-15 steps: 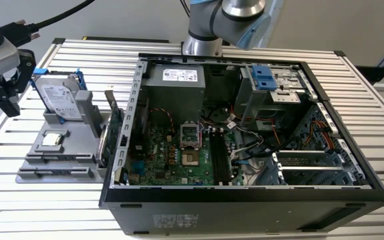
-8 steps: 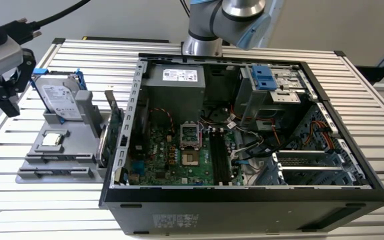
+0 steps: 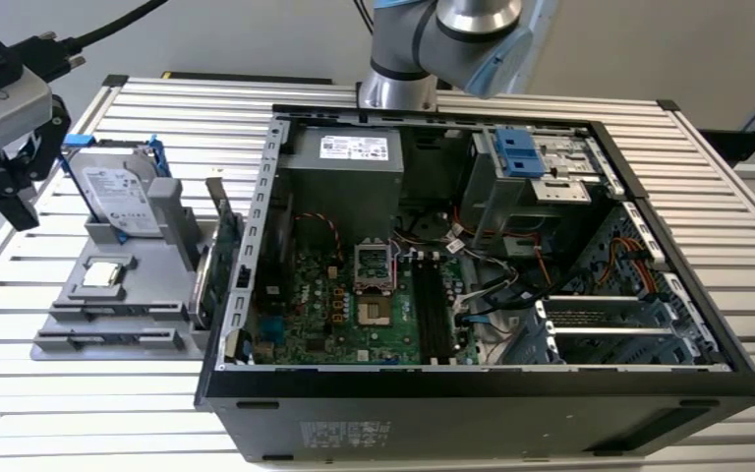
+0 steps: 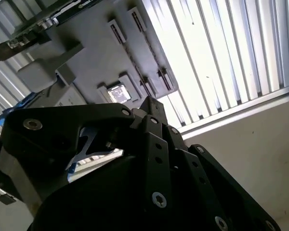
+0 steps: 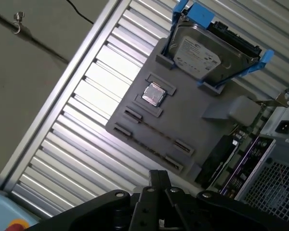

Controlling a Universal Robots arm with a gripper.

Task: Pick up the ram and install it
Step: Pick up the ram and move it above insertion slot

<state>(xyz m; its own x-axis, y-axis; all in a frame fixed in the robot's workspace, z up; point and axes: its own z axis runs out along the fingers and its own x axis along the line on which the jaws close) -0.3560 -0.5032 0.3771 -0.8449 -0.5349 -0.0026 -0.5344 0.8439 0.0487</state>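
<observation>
The ram (image 3: 224, 248) reads as the thin sticks standing on edge in the two long slotted clips at the near end of the grey holder (image 3: 129, 324). In the exterior view it sits at nine o'clock from the case's motherboard (image 3: 351, 315). It is clearly separate from the expansion card (image 5: 245, 161) there. The card's metal bracket (image 5: 279, 98) shows in the first wrist view.

Just beside the card, at nine o'clock from it, the holder carries a hard drive (image 3: 122, 197) with blue rails, propped upright at its far end. A small square processor chip (image 3: 105, 275) lies flat in a recess at six o'clock from the drive. The holder rests on a slatted metal worktop (image 3: 89, 413).

Inside the case, the long black memory slots (image 3: 433, 305) run side by side at three o'clock from the processor socket (image 3: 370, 285). The power supply (image 3: 345, 147) sits at twelve o'clock from the motherboard.

The jaws hang at ten o'clock from the holder, at the exterior view's left edge and well apart from the ram. In both wrist views their black linkages converge so that the tips meet, drawn together with the holder showing beyond them. The arm (image 3: 456, 29) rises behind the case at twelve o'clock.
</observation>
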